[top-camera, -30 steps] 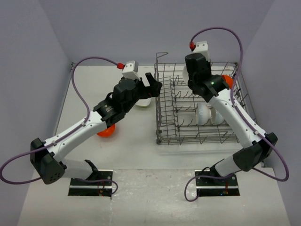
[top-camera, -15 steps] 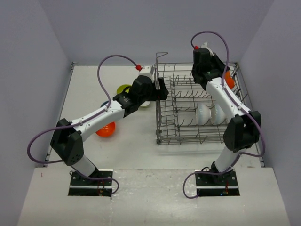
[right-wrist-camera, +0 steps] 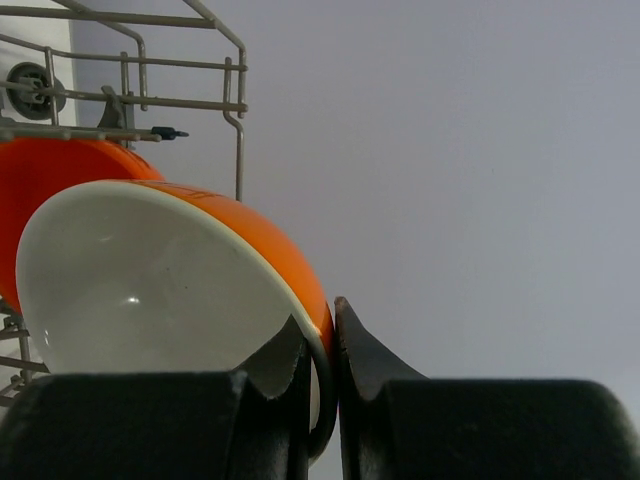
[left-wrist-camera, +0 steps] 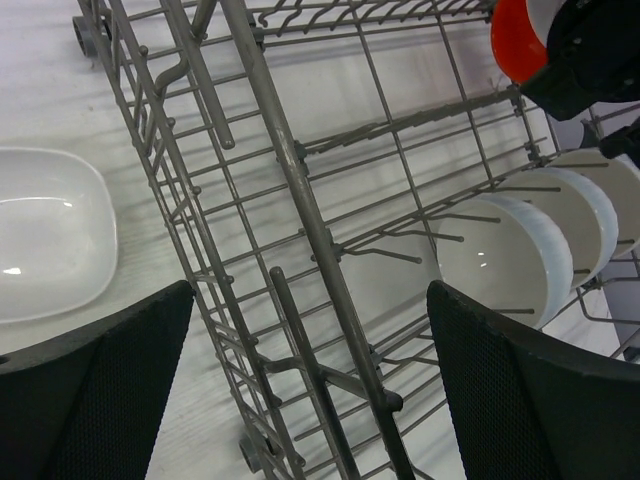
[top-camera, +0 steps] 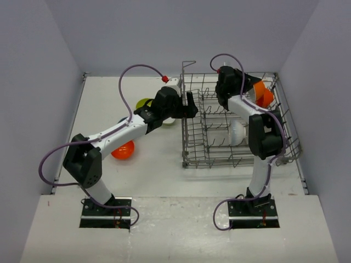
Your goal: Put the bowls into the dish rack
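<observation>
Top external view: left arm point(top-camera: 118, 134) stretched to the left wall of the dish rack point(top-camera: 185, 131); right arm point(top-camera: 262, 137) folded upright at its far side.
Left gripper point(left-wrist-camera: 310, 292): fingers wide apart, rack wall showing between them.
Right gripper point(right-wrist-camera: 322, 322): clamped on the rim of the orange bowl with white inside point(right-wrist-camera: 140, 290), at the rack's far right.
White squarish bowl point(left-wrist-camera: 45, 235): on the table point(left-wrist-camera: 40, 95) just outside the rack, near the left gripper.

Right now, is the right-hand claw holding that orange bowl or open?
Holding it. The right gripper is shut on the orange bowl with white inside; its two fingers pinch the rim.
</observation>
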You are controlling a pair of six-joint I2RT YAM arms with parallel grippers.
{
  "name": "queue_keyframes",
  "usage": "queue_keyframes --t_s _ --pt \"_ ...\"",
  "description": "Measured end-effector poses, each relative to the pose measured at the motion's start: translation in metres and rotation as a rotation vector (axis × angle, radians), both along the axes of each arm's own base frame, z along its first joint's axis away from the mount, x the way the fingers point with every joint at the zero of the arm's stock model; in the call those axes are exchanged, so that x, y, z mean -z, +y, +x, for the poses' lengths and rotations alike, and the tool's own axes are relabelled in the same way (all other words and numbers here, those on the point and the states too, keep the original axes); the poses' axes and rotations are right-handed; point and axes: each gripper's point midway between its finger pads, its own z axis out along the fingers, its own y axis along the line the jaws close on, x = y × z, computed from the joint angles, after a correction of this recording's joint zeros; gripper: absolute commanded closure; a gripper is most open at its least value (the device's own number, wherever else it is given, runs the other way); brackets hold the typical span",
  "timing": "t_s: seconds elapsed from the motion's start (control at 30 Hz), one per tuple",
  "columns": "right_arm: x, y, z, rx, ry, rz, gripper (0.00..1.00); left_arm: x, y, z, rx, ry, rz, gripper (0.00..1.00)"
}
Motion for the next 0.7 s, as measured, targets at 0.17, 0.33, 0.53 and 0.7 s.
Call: queue_keyframes --t_s 0.17,0.33,0.53,0.7 --pt "0.017 0.001 0.005 0.022 0.054 -0.04 0.95 -0.001 -0.003 0.002 0.021 -0.001 -0.017 0.0" --pt "0.032 0.001 0.007 0.043 0.097 -0.054 0.94 -0.002 -0.003 0.003 0.027 -0.004 -0.027 0.0" --pt "0.046 0.003 0.012 0.044 0.11 -0.048 0.94 -0.004 -0.005 0.004 0.036 -0.013 -0.03 0.0" --pt "0.062 0.004 0.013 0.049 0.129 -0.032 0.91 -0.005 -0.007 0.002 0.051 -0.011 -0.038 0.0"
